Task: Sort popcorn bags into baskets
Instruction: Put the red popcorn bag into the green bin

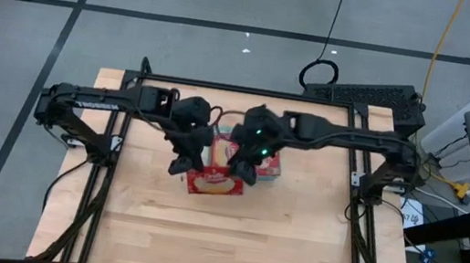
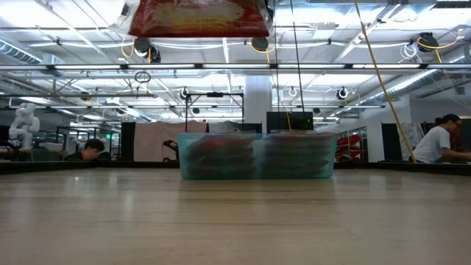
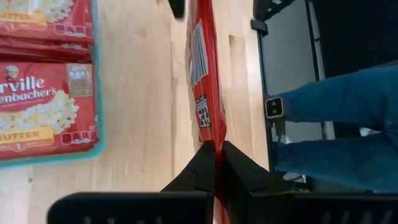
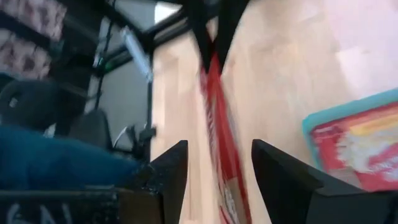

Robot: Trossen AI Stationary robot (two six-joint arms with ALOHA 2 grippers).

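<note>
The left gripper (image 3: 216,163) is clamped on one short edge of a red popcorn bag (image 1: 213,182), its two dark fingers pressed flat against the packet so that the bag stands edge-on between them. The right gripper (image 4: 214,163) is at the opposite end of the same bag with its fingers spread apart; the packet runs through the gap between them, and no contact with either finger can be made out. Both arms reach in from the sides of the frame and meet over the middle of the wooden table (image 1: 229,241).

In the high view the held bag sits between the two grippers, cream-yellow face toward the near side, just beside the near edge of the teal-green tray (image 1: 269,168). In the low view the bag (image 2: 197,18) hangs at the top of the picture, well clear of the table surface, ahead of the tray (image 2: 256,156).

The tray rests on the table toward its far side. It holds stacked popcorn bags in two side-by-side piles; the left wrist view shows them lying face up (image 3: 42,111) inside the low rim (image 3: 98,93).

Beyond the table, a person's legs in blue trousers (image 3: 339,127) show at the table edge. Seated people appear in the room behind (image 2: 444,140).
</note>
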